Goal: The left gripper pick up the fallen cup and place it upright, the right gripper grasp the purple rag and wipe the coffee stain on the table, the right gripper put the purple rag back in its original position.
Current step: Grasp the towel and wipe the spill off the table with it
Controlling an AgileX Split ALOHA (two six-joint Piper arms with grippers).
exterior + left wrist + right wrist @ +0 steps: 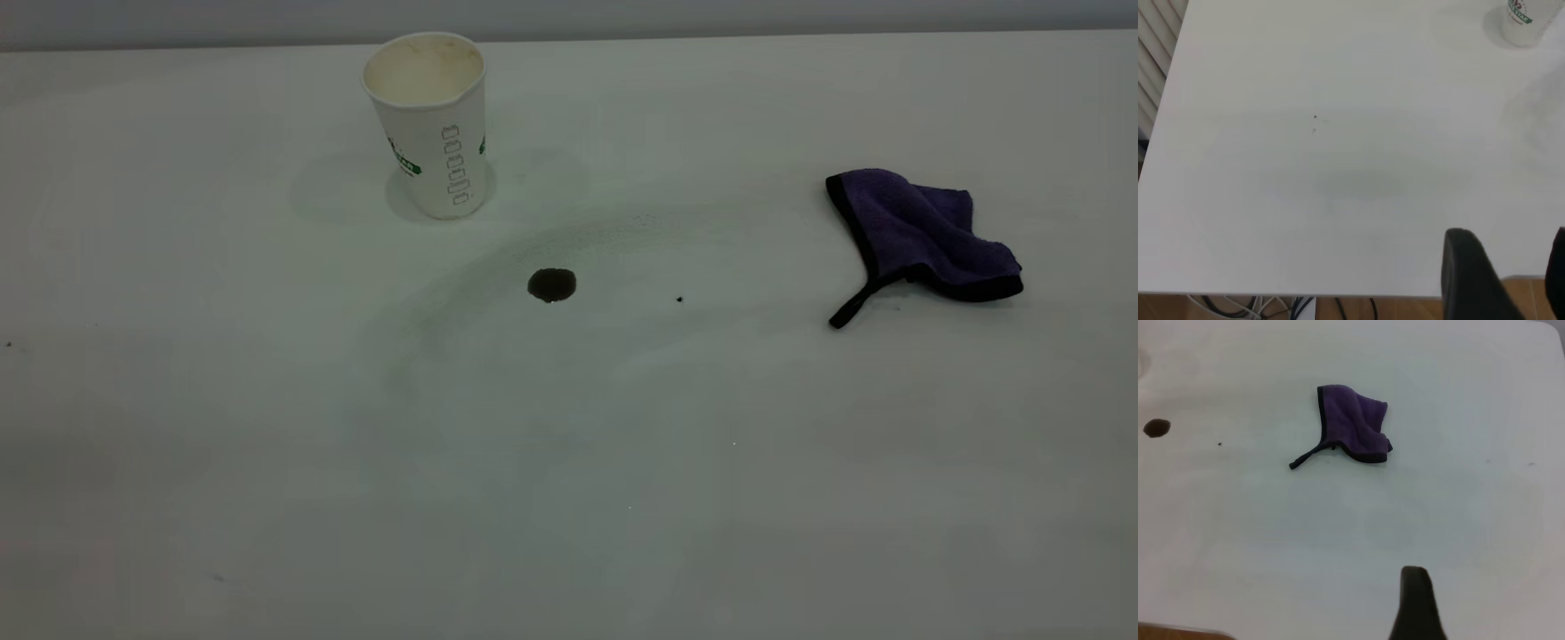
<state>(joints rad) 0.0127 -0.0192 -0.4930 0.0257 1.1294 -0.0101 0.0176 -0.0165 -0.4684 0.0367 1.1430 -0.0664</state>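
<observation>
Neither arm shows from outside. The left gripper (1501, 277), fingers apart and empty, hangs well away from the upright cup (429, 124). Only one finger of the right gripper (1417, 603) shows, but the gripper is open; the purple rag (916, 233) lies well apart from it, the coffee stain (551, 284) unwiped.

The table (569, 462) is a smooth, matt white-grey top with faint smears around the stain (552, 284), which looks dark and slightly glossy. The cup (431, 124), far left, looks like matt white paper with printed green marks and a cream inside. The rag (920, 236), right, is nubby purple terry cloth with a black sewn edge and a thin black loop. In the left wrist view the left gripper (1501, 277) shows dark, matt fingers, seemingly plastic; beyond the table's edge lies wood-look flooring (1525, 293)
</observation>
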